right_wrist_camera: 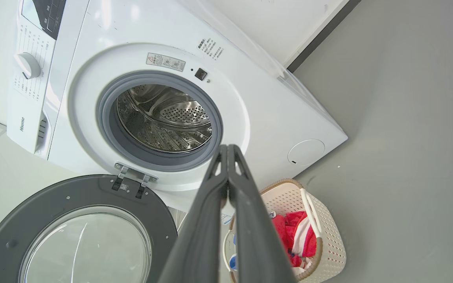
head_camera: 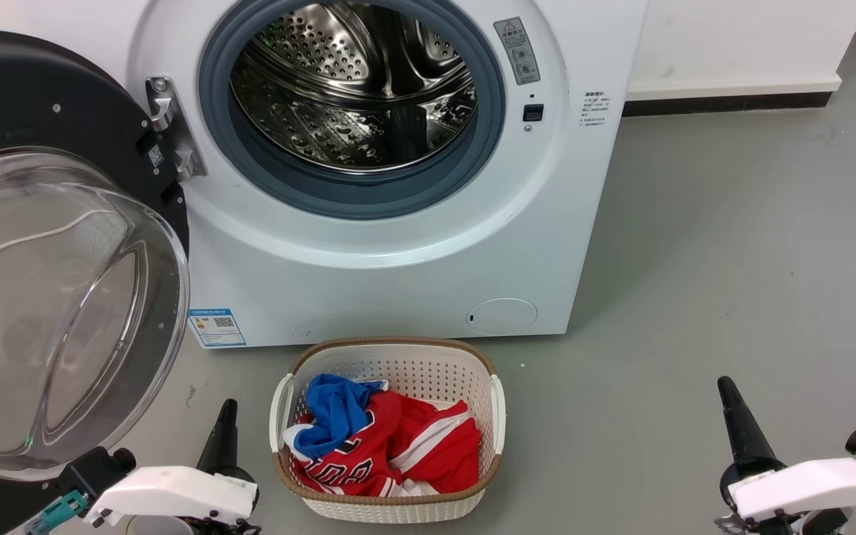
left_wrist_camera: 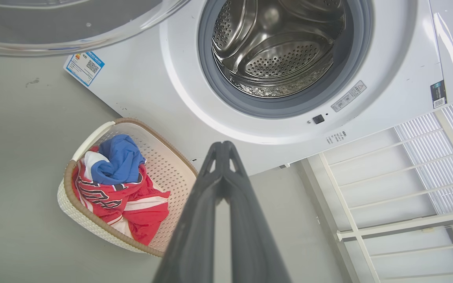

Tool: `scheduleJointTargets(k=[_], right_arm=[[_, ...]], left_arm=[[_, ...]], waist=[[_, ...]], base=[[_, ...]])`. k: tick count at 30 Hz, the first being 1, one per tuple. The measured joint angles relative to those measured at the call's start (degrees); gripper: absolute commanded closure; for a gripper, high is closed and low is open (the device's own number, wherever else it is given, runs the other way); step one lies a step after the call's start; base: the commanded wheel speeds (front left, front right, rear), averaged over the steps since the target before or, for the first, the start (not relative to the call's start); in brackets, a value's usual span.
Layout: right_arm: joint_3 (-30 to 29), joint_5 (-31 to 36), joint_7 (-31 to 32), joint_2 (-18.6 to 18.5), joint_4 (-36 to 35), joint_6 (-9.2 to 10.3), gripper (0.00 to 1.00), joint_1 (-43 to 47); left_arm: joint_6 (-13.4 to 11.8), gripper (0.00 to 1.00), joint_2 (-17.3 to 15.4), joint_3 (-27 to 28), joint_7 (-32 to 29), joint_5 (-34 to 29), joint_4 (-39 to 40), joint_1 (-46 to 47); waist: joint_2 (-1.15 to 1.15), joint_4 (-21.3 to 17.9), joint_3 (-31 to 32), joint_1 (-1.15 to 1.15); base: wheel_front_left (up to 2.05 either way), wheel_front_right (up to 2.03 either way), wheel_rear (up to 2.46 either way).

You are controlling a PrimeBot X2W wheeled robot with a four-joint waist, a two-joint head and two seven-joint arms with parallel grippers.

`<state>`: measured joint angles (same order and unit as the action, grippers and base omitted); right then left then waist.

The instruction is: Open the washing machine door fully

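The washing machine door (head_camera: pixel 64 297) hangs swung wide, left of the drum opening (head_camera: pixel 354 96). A Hisense logo (right_wrist_camera: pixel 21 124) marks the washer (right_wrist_camera: pixel 273 118); a blue QR sticker (head_camera: pixel 216 327) sits low. Left end effector (left_wrist_camera: pixel 223 146) and right end effector (right_wrist_camera: pixel 227 147): fingers pressed together, empty.

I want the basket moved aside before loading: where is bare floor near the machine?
Widest bare floor lies right of the basket and machine, up to the wall, around the right gripper. No clear gap shows between basket and machine. Left is crowded: the open door overhangs the floor by the left gripper.
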<state>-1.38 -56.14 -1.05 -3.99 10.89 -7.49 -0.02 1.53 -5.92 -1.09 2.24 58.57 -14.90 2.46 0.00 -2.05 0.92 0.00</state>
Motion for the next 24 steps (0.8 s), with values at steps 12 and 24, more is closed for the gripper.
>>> scheduleJointTargets(k=[12, 24], right_arm=[[-0.6, -7.3, 1.1, -0.1, 0.5, 0.0, 1.0, -1.2], [-1.2, -14.3, 2.2, -0.1, 1.0, 0.0, 1.0, -2.3]], left_arm=[[1.1, 1.0, 0.7, 1.5, -1.7, 6.5, 0.1, 0.5], [2.2, 1.0, 1.1, 3.0, -3.4, 12.9, 0.3, 1.3]], waist=[[0.0, 0.3, -0.2, 0.0], [0.0, 0.6, -0.3, 0.0]], base=[[0.0, 0.0, 0.0], [0.0, 0.0, 0.0]])
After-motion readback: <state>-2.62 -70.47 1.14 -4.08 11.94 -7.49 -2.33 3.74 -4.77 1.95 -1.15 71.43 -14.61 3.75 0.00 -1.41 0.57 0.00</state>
